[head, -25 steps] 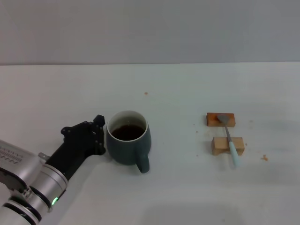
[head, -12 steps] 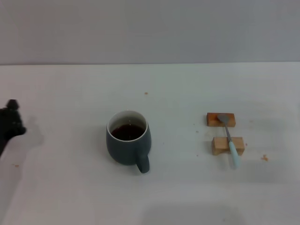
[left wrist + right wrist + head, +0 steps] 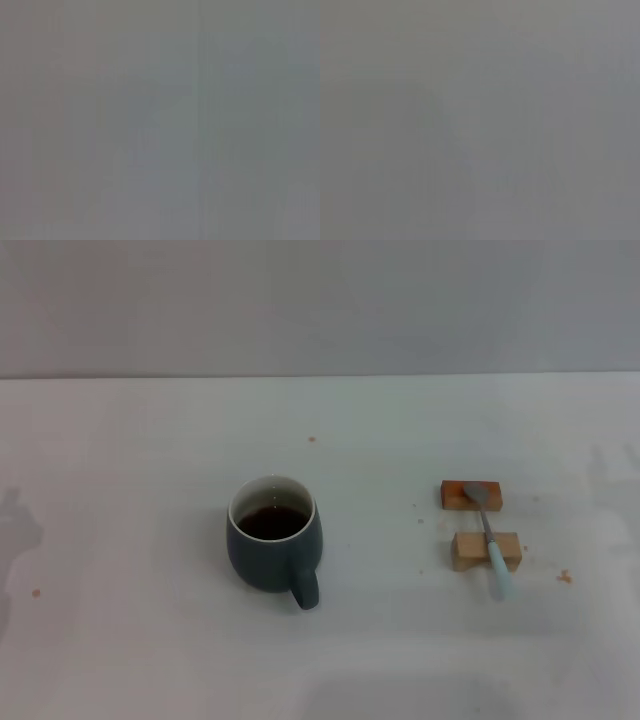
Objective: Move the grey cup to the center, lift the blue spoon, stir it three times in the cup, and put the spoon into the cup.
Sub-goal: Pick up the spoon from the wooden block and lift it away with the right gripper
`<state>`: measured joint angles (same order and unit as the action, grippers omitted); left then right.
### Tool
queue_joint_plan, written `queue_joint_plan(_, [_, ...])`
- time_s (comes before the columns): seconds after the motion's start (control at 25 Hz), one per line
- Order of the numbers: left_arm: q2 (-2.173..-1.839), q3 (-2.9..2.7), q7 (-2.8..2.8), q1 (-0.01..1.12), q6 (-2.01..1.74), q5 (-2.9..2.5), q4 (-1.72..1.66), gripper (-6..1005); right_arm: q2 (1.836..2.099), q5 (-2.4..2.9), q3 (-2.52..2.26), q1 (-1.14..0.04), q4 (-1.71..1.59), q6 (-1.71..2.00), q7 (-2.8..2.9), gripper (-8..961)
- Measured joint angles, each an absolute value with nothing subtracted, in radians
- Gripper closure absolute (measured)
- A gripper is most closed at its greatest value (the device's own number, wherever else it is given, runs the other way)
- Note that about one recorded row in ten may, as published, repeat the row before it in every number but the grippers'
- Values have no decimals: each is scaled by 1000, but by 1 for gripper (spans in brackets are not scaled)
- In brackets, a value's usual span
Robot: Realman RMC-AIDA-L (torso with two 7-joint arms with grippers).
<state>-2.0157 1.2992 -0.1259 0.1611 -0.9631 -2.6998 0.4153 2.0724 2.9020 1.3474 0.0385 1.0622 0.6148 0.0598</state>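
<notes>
From my head camera neither of my pincers shows anywhere, and both wrist cameras give only a flat grey blur, so I cannot tell whether either pincer is spread or pressed together.

The grey cup (image 3: 274, 546) stands upright on the white worktop (image 3: 400, 640), a little left of the middle. Its white inner wall rings a pool of dark brown liquid, and its loop handle points toward me and slightly to my right. Nothing touches it.

Well to the right of the cup lie two small wooden blocks, one behind the other with a gap between them: the far block (image 3: 452, 496), more orange, and the near block (image 3: 468, 550), paler. The blue spoon (image 3: 489, 540) lies across both like a bridge. Its grey metal bowl rests on the far block, its neck spans the gap, and its pale blue handle crosses the near block and runs past it toward me, the tip just above or on the worktop; I cannot tell which.

A few small brownish specks dot the worktop.
</notes>
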Motion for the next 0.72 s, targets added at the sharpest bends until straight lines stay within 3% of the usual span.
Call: queue_joint_plan(0.72, [-2007, 1299, -126, 175, -953, -2700, 389, 1001, 2067, 2912, 1129, 321, 1569, 299, 54, 552])
